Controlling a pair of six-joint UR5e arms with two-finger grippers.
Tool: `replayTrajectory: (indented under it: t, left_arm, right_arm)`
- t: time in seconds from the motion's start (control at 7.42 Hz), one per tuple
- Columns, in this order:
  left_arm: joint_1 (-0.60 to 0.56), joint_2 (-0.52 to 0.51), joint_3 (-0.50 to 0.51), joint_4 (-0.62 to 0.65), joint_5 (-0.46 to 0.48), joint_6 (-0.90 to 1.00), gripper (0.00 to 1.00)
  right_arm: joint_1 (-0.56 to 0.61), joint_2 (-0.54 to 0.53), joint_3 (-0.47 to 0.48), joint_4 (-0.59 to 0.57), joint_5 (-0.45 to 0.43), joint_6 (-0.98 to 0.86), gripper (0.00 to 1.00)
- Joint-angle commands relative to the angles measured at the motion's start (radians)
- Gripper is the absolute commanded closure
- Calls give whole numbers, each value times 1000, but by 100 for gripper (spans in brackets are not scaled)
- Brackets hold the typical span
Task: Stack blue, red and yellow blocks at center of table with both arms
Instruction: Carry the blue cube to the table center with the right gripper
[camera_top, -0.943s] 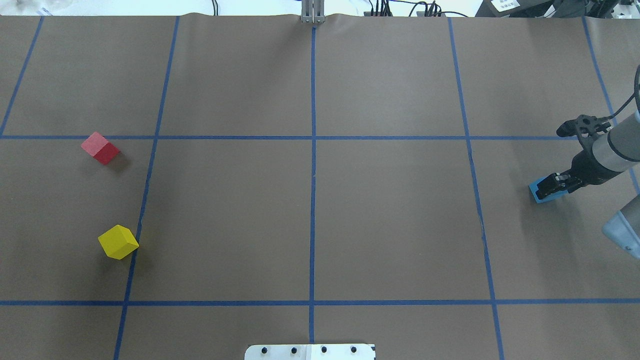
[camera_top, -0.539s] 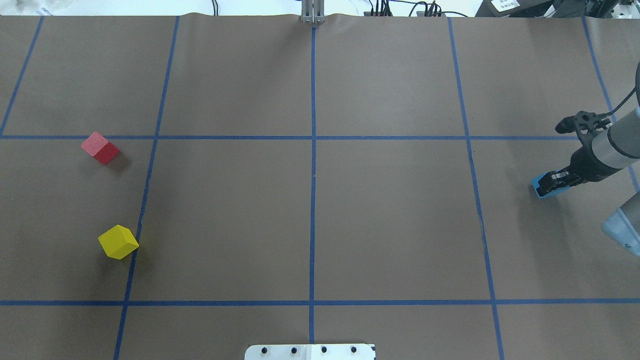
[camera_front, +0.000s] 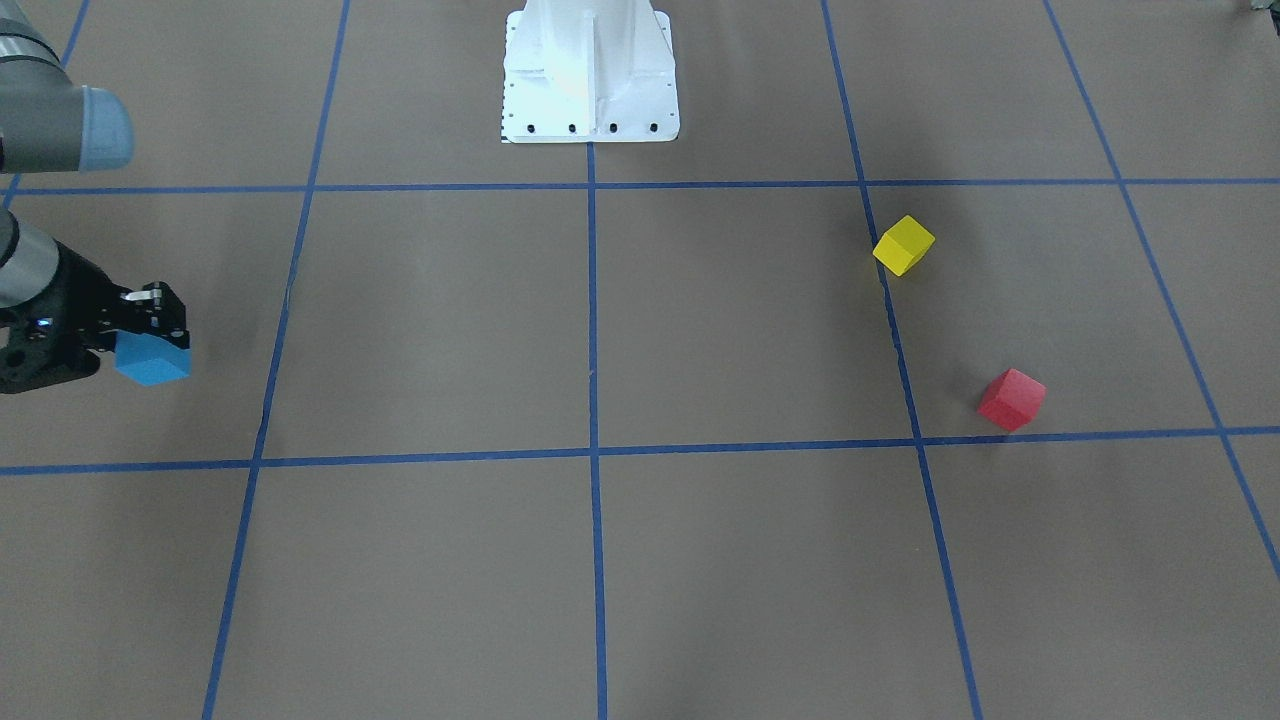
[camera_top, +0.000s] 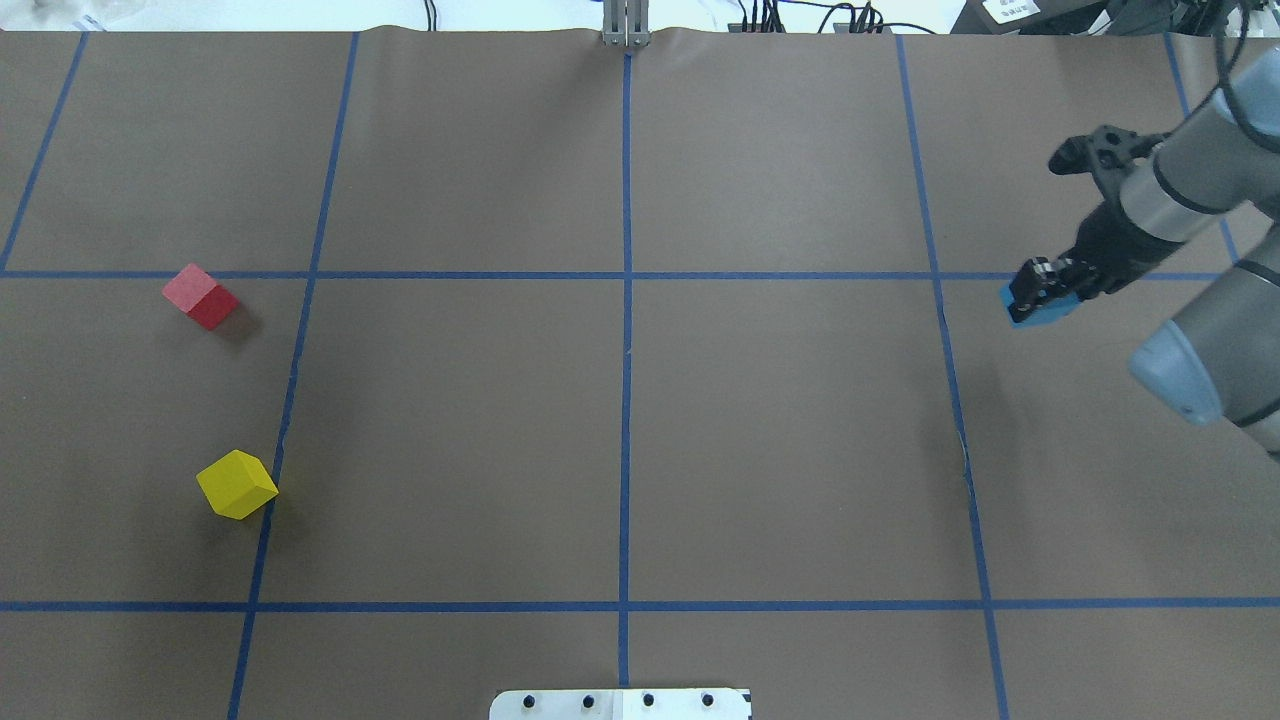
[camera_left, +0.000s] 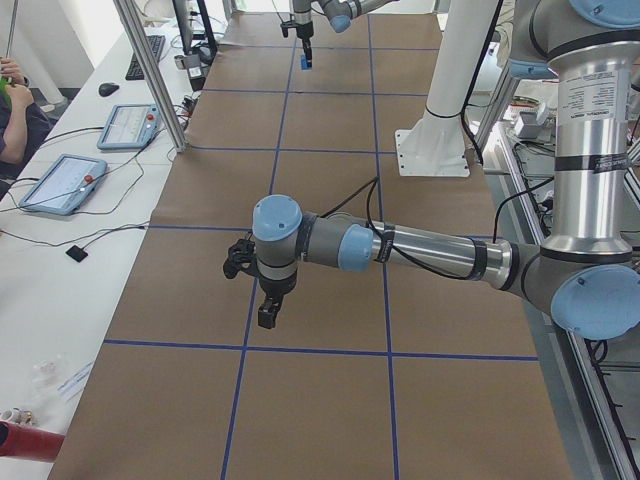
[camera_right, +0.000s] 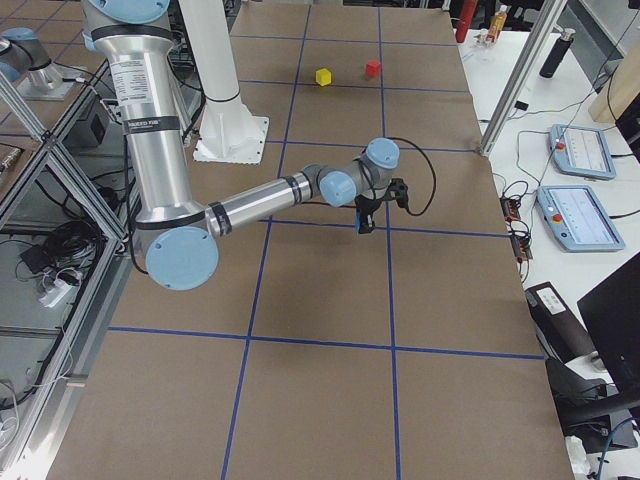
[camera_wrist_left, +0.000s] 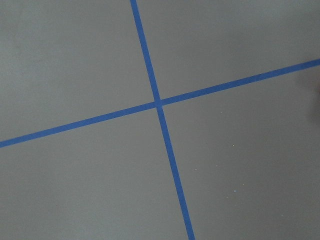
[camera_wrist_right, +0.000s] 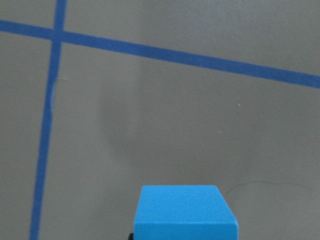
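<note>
My right gripper (camera_top: 1035, 296) is shut on the blue block (camera_top: 1042, 313) and holds it above the table, right of the right-hand tape line. The block also shows in the front view (camera_front: 152, 358) and at the bottom of the right wrist view (camera_wrist_right: 185, 212). The red block (camera_top: 200, 296) and the yellow block (camera_top: 236, 484) lie apart on the table's left side. My left gripper (camera_left: 268, 310) shows only in the exterior left view, hovering over the table's left end; I cannot tell whether it is open or shut.
Blue tape lines (camera_top: 626, 350) form a grid on the brown table cover. The white robot base (camera_front: 590, 70) stands at the near middle edge. Metal frame posts (camera_left: 150, 75) and operators' tablets (camera_right: 580, 150) stand along the far side.
My right gripper has lifted the blue block off the table and carried it away from the robot and a little towards the centre. The red and yellow blocks have not moved.
</note>
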Motion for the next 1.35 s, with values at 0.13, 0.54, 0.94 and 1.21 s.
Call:
replayTrajectory:
  t: [0.13,0.54,0.94,1.21]
  left_arm:
    - [3,-1,3,0,1,3,0]
    - [4,-2,11,0,7,4,0]
    - [6,-7,12,0,10,4,0]
    - [6,-7,12,0,10,4,0]
  right_arm:
    - [-188,474,-187,-249,-81,236,100]
    - [-317,683,-474,-78,-142,471,100]
    - [-348,690,-523,-41,-176,503,100]
    - [-360,731,-588,-13,-176,550,100]
